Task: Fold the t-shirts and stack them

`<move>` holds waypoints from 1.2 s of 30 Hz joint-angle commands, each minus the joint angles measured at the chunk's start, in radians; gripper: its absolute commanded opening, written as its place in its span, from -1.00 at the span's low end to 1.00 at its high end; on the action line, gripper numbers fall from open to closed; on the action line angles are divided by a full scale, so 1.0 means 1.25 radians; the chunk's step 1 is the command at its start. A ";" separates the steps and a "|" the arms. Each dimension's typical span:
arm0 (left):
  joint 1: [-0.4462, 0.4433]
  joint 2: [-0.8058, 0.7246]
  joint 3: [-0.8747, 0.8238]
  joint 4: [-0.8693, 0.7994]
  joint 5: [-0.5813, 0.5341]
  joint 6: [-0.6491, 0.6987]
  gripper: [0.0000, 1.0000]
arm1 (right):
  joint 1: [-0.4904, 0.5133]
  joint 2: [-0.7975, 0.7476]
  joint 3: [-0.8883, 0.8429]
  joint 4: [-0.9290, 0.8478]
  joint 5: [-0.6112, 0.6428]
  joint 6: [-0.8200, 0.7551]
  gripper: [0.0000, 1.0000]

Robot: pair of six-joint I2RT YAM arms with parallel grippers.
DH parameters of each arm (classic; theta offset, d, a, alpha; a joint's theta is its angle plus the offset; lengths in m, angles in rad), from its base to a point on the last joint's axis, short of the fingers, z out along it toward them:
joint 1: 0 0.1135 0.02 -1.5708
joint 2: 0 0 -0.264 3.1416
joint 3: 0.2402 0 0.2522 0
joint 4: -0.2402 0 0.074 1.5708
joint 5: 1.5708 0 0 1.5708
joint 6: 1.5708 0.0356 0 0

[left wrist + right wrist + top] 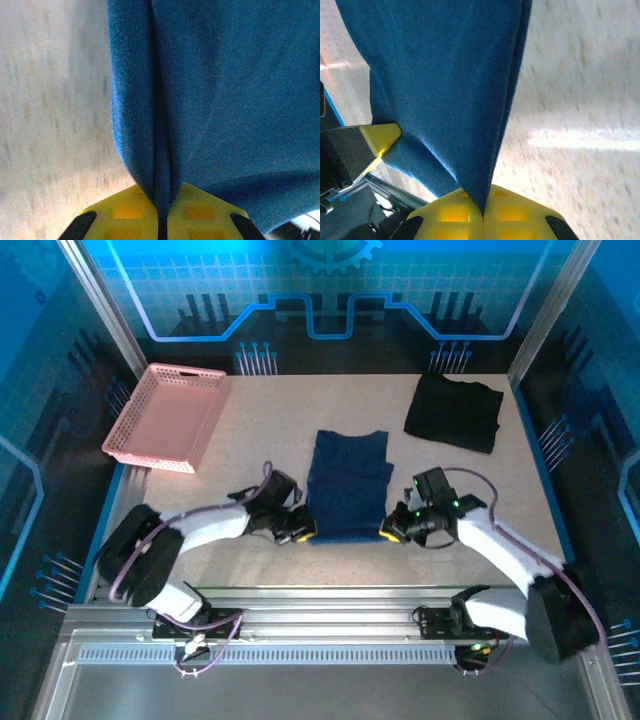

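At the middle of the table (270, 405) the navy t-shirt (347, 485) lies folded into a narrow panel that runs from 12 to 6 o'clock. I have my left gripper (300, 532) on its 7 o'clock corner and my right gripper (388, 532) on its 5 o'clock corner. On both wrist cameras the yellow fingers are pressed together with a fold of blue cloth pinched between them.

I judge this cloth light, soft and limp. It should sag between my two holds, and the stacked layers could slide apart unless each pinch catches all of them, so the near corners look like the right places to grip.

I count two t-shirts. The black t-shirt (455, 412), folded roughly square, sits at 1 o'clock from the navy one, well apart. One pink basket (128, 420) sits at 10 o'clock.
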State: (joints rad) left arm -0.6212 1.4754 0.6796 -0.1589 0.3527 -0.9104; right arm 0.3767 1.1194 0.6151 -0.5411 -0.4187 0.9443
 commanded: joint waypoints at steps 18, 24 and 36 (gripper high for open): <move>-0.224 -0.486 -0.038 -0.361 -0.232 -0.259 -1.00 | 0.098 -0.429 0.000 -0.299 0.058 0.118 -1.00; -0.085 -0.404 0.022 -0.337 -0.137 -0.176 -1.00 | 0.049 -0.205 0.124 -0.280 0.055 -0.004 -1.00; 0.135 -0.138 0.179 -0.289 0.020 -0.001 -1.00 | -0.176 0.023 0.207 -0.251 -0.036 -0.177 -1.00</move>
State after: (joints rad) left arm -0.5220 1.2507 0.8677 -0.4248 0.3931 -1.0084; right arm 0.2123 1.0954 0.8333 -0.7982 -0.5323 0.8078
